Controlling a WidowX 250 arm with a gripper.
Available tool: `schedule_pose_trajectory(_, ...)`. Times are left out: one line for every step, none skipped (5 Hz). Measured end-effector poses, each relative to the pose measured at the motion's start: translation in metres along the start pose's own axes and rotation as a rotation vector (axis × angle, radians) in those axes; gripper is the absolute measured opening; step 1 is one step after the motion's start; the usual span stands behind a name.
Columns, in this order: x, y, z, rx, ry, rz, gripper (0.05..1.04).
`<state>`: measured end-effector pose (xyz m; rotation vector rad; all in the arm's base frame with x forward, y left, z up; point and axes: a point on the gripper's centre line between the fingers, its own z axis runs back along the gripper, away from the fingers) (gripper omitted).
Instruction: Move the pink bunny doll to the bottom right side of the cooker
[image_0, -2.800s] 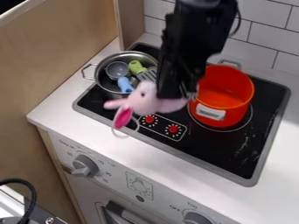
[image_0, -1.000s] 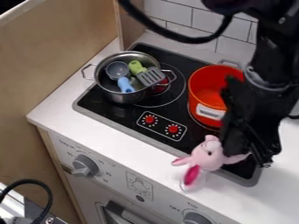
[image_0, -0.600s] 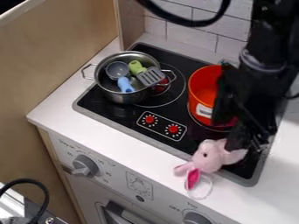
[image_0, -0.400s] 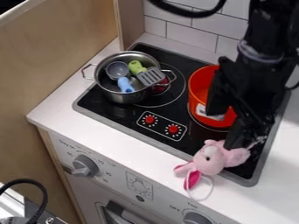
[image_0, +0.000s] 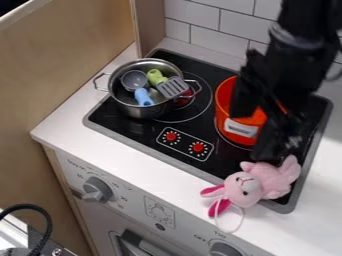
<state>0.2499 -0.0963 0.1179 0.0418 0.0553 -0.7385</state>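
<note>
Claw (image_0: 254, 136) fingers stand apart above the right part of the cooktop (image_0: 220, 165), with nothing held between them; whether the lower one still touches the pink bunny doll (image_0: 270, 181) I can't tell. Compared with the frame just before, the gripper sits a little higher, and the doll, which had hung or leaned below it, has tipped back with its face turned up. It now lies across the cooktop's front right corner, its head over the front rim and its ears reaching past it onto the white counter (image_0: 143, 170). The orange pot (image_0: 230, 105) remains on the cooktop's right side, and the steel pot (image_0: 137, 111) with utensils on its left.
</note>
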Motion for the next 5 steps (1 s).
schedule_pose_trajectory(-0.021, 0.013, 0.009, -0.014, -0.165, 0.013, 0.999)
schedule_pose_trajectory(-0.037, 0.027, 0.015, -0.028, -0.256, 0.024, 0.999)
schedule_pose_trajectory(-0.043, 0.036, 0.015, 0.001, -0.255, 0.0, 0.999)
schedule_pose_trajectory(-0.048, 0.049, 0.024, 0.027, -0.188, -0.023, 0.999)
schedule_pose_trajectory(-0.05, 0.059, 0.025, 0.035, -0.199, -0.04, 0.999)
